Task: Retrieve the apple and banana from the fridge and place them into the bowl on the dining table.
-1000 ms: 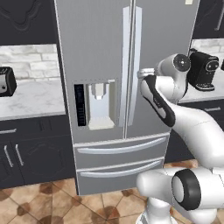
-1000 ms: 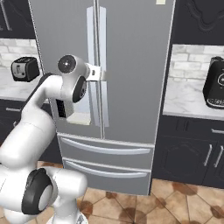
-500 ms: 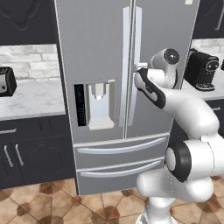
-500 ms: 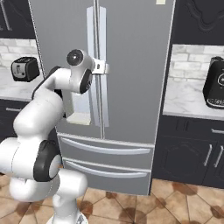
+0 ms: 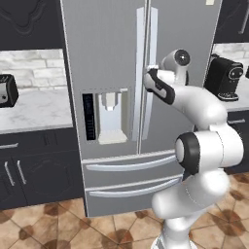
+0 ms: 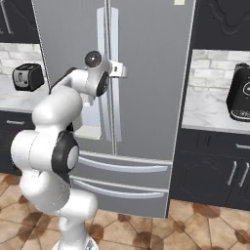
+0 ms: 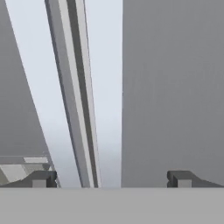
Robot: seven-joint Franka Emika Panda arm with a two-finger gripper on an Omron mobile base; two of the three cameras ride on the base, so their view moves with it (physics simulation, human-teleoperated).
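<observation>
The grey steel fridge [image 5: 104, 58] [image 6: 151, 73] stands straight ahead with both doors shut. My gripper [image 5: 148, 77] [image 6: 120, 71] is open, its hand close in front of the two long vertical handles [image 5: 146, 44] at mid height. In the hand view the gripper [image 7: 111, 179] faces the door up close. The right door's handle [image 7: 105, 87] and the seam between the doors [image 7: 78, 87] lie between the two fingertips [image 7: 41, 178], with nothing gripped. The apple, the banana, the bowl and the dining table are out of view.
A toaster [image 5: 6, 90] [image 6: 27, 76] sits on the left counter. A black coffee machine [image 5: 223, 78] [image 6: 240, 93] stands on the right counter. The water dispenser [image 5: 109, 116] is in the left door. Two drawers [image 5: 131, 177] run below, and dark cabinets flank the fridge.
The hand has moved forward and up towards the fridge's middle handles and now sits close in front of them. The gripper stayed open.
</observation>
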